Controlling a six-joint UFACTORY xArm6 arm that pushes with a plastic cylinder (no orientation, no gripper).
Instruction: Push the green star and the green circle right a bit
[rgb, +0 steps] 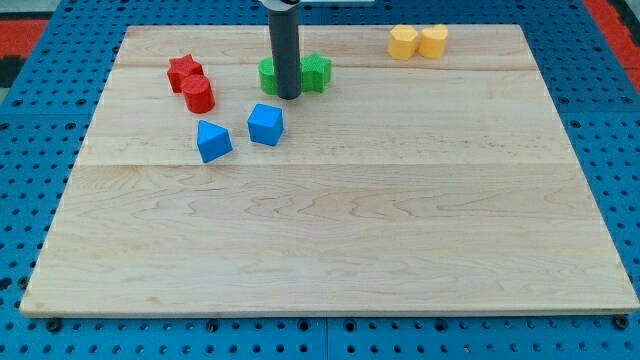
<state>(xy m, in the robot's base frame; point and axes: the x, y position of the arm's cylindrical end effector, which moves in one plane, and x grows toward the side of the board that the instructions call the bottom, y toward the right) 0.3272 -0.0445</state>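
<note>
The green star (316, 71) lies near the view's top, just right of my rod. The green circle (267, 75) lies just left of the rod and is partly hidden by it. My tip (288, 96) rests on the board between the two green blocks, at their lower edge, touching or nearly touching both.
A red star (183, 70) and a red cylinder (198, 95) sit at the upper left. Two blue blocks (213, 140) (265, 124) lie below the green ones. Two yellow blocks (403, 42) (433, 41) sit at the top right. The wooden board (330, 240) lies on a blue pegboard.
</note>
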